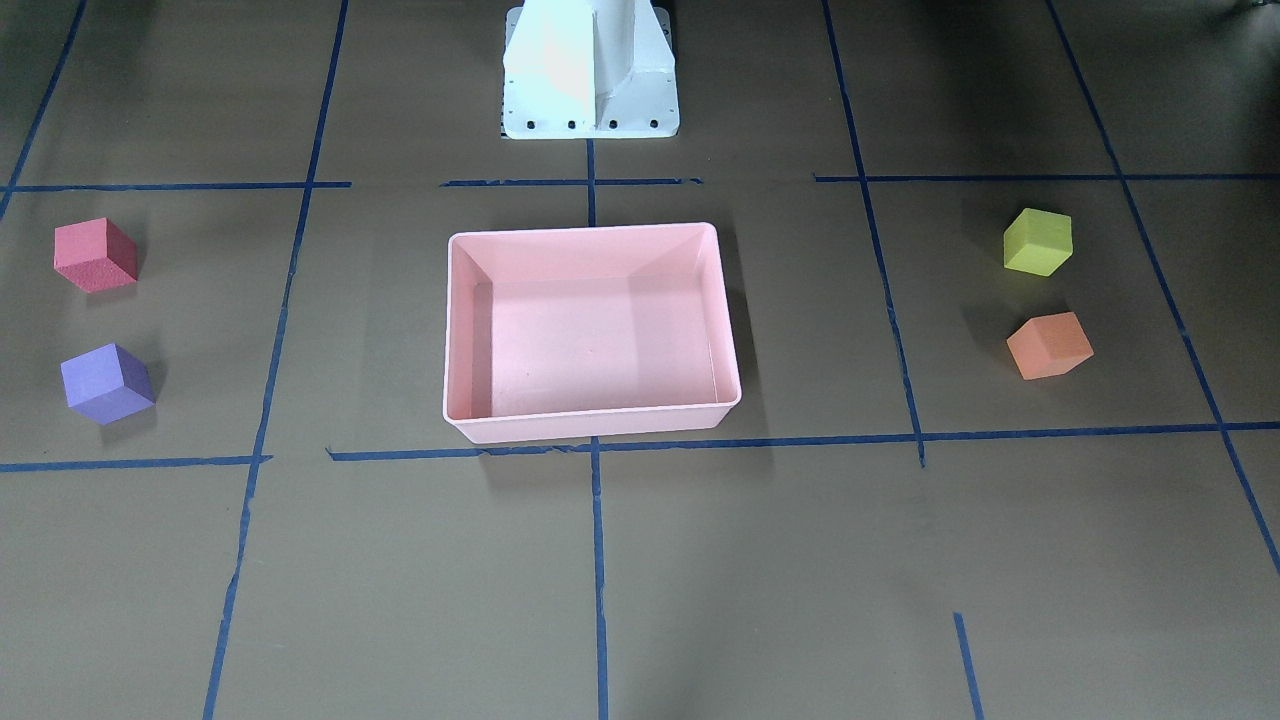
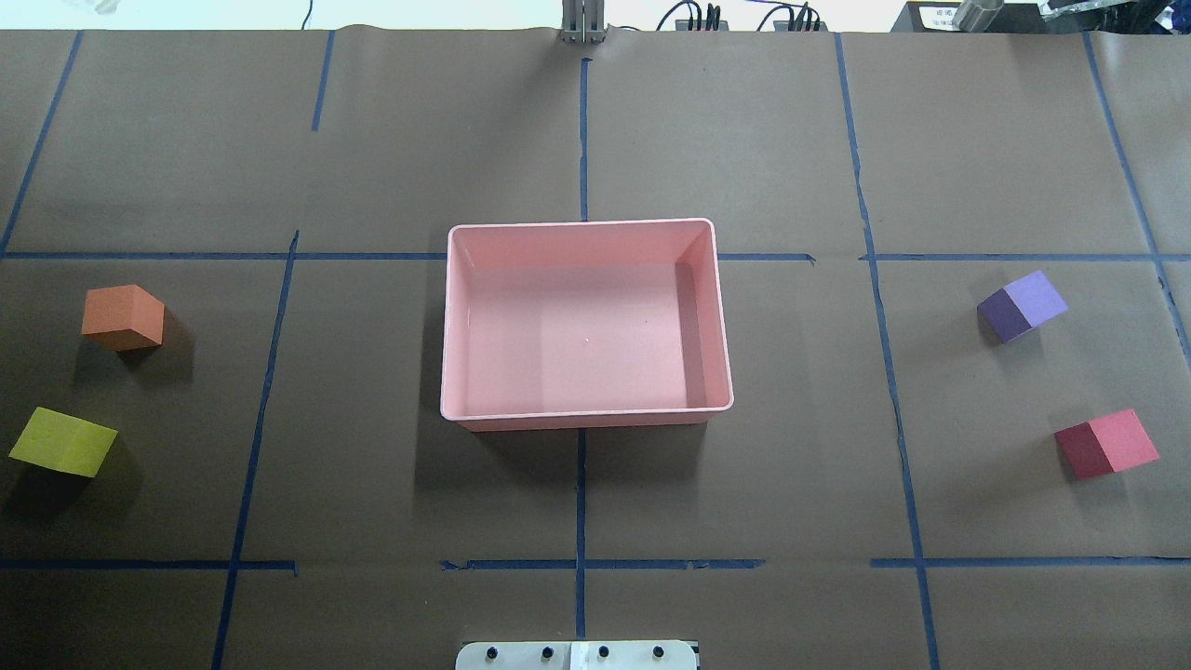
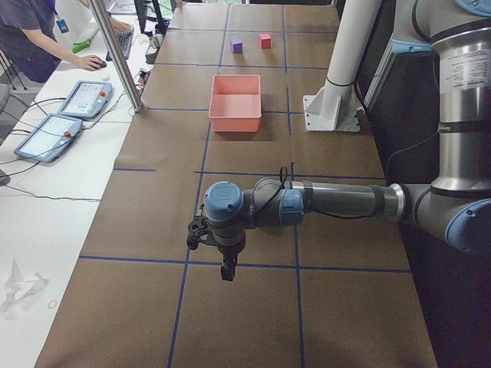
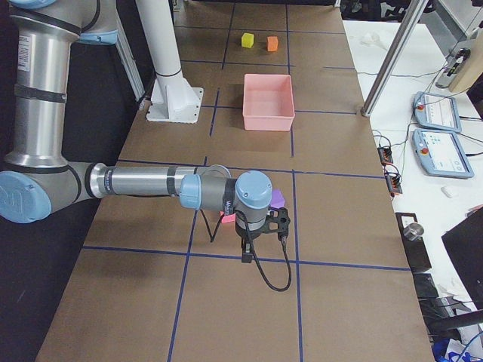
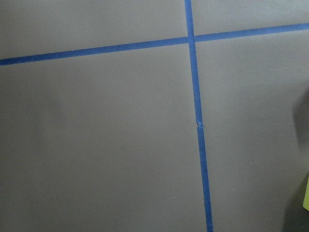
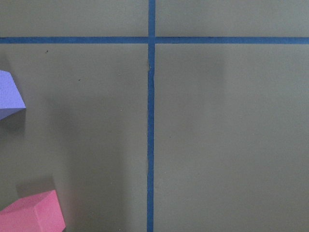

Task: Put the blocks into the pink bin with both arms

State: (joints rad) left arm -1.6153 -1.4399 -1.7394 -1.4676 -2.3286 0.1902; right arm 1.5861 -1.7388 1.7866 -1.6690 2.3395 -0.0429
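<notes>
The pink bin (image 2: 582,225) sits mid-table and holds nothing; it also shows in the front view (image 1: 590,232). The orange block (image 2: 123,317) and yellow-green block (image 2: 62,441) lie on the robot's left. The purple block (image 2: 1021,305) and red block (image 2: 1105,443) lie on its right. All four rest on the brown paper, apart from the bin. My left gripper (image 3: 228,274) hangs over the table beyond the left blocks. My right gripper (image 4: 246,256) hangs next to the purple and red blocks. Both show only in side views, so I cannot tell whether they are open or shut. The wrist views show no fingers.
The white pedestal base (image 1: 590,70) stands behind the bin. Blue tape lines (image 2: 582,465) grid the brown paper. A metal post (image 3: 115,54) and a white desk with tablets (image 3: 84,98) line the far side, where a person (image 3: 27,38) sits.
</notes>
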